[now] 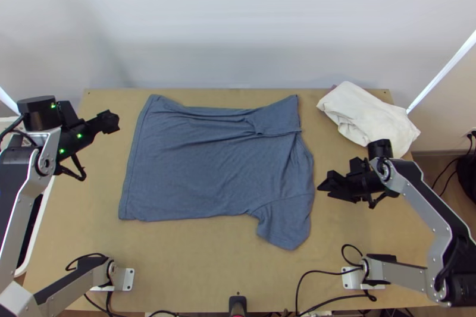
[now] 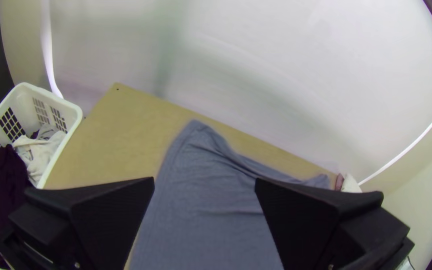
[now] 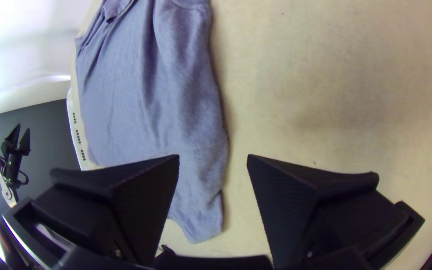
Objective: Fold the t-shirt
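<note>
Bringing the near sleeve (image 1: 285, 228) inward looked like the step in hand, with the t-shirt (image 1: 220, 165) lying spread on the bench (image 1: 196, 263), its hem (image 1: 131, 168) toward the left arm and its shoulders toward the right. That sleeve stuck out toward the arms' bases, while fabric at the far shoulder made a flap (image 1: 275, 119) with creases running from it along the far side.

The left pincer (image 2: 204, 179) stood open beyond the hem, holding nothing. The right pincer (image 3: 213, 157) was open and empty as well, near the shoulder edge.

Good work here probably called for the right pincer to come down low at the sleeve's outer end and take just a thin pinch, while the left pincer took the near hem corner. Lifting both only slightly and carrying them toward the far side at one pace would have kept the fold line straight. A deep grip risked dragging the body of the shirt, and uneven pull could have twisted it. The loose creases deserved a gentle smoothing first, since thin, soft cloth would likely have trapped them beneath the next layer.
</note>
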Motion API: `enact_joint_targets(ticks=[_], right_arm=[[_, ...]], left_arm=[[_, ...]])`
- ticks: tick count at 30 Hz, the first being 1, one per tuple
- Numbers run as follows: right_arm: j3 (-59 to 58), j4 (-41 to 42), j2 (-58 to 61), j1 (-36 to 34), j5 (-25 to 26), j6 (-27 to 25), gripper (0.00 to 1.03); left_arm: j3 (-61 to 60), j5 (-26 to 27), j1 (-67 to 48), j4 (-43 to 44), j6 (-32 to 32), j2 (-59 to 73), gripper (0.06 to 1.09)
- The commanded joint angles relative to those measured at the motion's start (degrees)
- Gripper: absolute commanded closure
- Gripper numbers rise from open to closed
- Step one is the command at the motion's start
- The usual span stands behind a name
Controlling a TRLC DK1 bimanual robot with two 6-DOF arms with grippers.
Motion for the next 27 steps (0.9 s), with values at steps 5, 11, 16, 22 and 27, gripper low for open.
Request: enact_joint_targets(ticks=[5, 11, 16, 22, 27], right_arm=[[-1.6, 4.9, 5.0, 3.4, -0.5, 2.3, 0.42], [-1.7, 8.8, 8.3, 6.1, -0.5, 4.3, 0.42], [-2.0, 11.1, 9.8, 7.4, -0.4, 5.2, 0.42], [-2.6, 13.3, 10.3, 8.9, 0.3, 5.9, 0.63], [-3.9, 15.1, 8.7, 9.0, 1.7, 6.0, 0.9]], left_arm=[[-1.6, 0.1, 2.1, -1.6, -1.2, -1.4, 0.11], [-1.3, 0.1, 2.3, -1.7, -1.1, -1.2, 0.11], [-0.9, 0.1, 2.6, -1.7, -1.0, -1.0, 0.11], [-0.9, 0.1, 2.9, -1.8, -1.0, -0.9, 0.11], [-0.5, 0.1, 3.0, -2.1, -1.0, -1.0, 0.11]])
